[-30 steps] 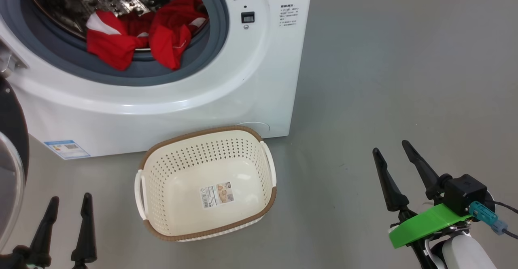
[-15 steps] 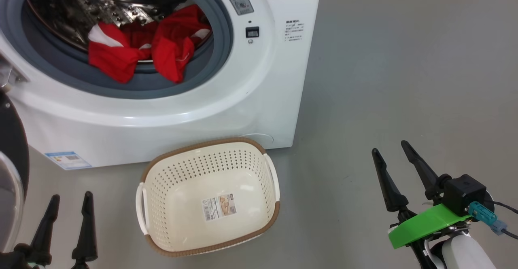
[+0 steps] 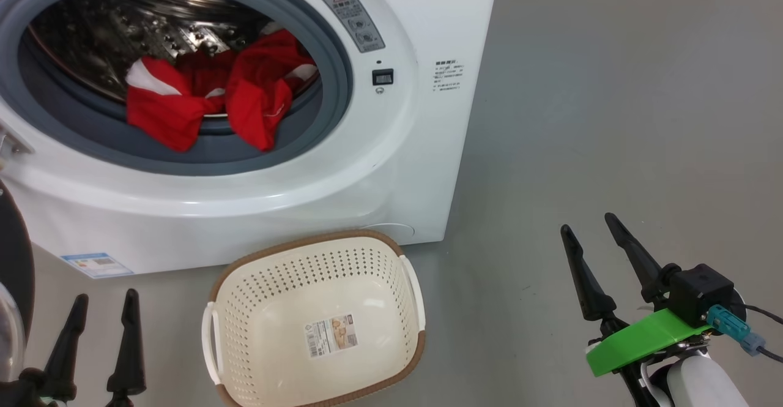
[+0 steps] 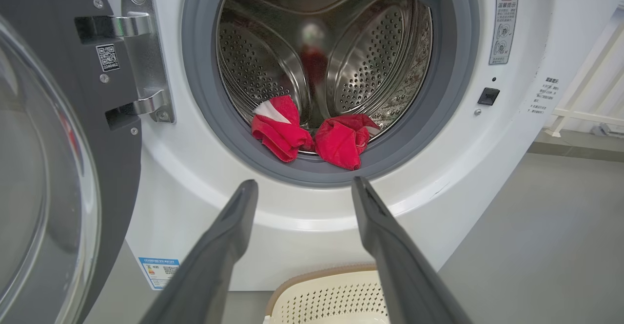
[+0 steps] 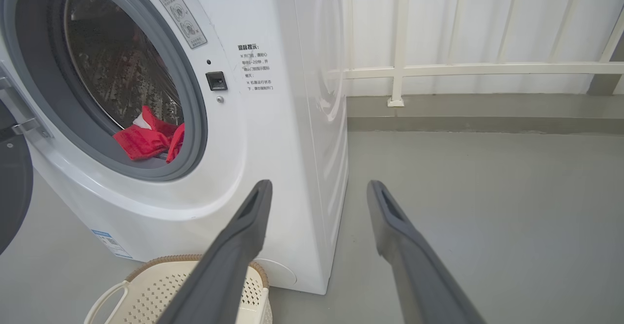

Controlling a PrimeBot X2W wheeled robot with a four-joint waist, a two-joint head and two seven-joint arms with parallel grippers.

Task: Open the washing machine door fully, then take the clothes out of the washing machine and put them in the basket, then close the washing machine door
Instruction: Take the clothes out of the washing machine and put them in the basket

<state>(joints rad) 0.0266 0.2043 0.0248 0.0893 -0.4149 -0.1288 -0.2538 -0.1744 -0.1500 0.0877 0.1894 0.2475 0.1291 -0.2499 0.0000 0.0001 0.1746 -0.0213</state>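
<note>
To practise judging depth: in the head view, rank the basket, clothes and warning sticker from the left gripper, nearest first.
1. basket, just right of the left gripper
2. clothes, up in the washing machine
3. warning sticker, higher still, further right

On the front of the washing machine [image 3: 391, 168], upper right of the opening, I see a grey warning label [image 3: 353, 20]. It shows a red triangle with an exclamation mark above two round pictograms. Further right is a printed notice [image 5: 255, 68] in Chinese characters, its lines too small for me to read. A blue label [image 3: 96, 264] sits at the lower left corner, illegible. The washing machine door [image 4: 114, 168] carries a QR code sticker [image 4: 107, 57]. Inside the basket [image 3: 257, 297] lies a barcode sticker [image 3: 331, 335], its text unreadable.
</note>
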